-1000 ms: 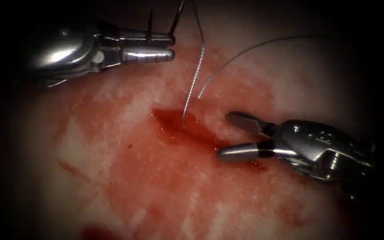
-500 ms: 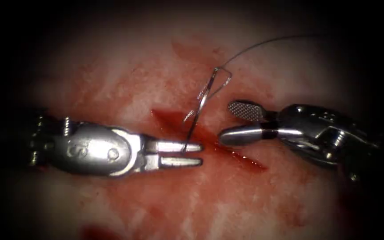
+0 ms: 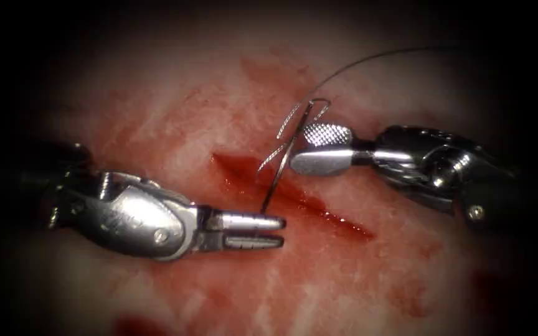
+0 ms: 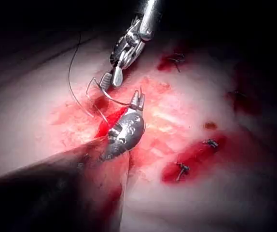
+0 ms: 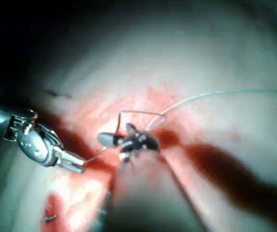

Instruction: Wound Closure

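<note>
While the needle (image 3: pixel 276 179) was pinched near one end by the left tool (image 3: pixel 253 231), above the cut (image 3: pixel 294 194), it was reached for.

Right tool's (image 3: pixel 309 148) jaws were spread around its far end, by the thread (image 3: pixel 368 61); nothing was gripped. Stiff, slick steel was judged best clamped mid-curve over the tissue (image 3: pixel 175 124).

Finished stitches (image 4: pixel 181 169) (other cuts)
</note>
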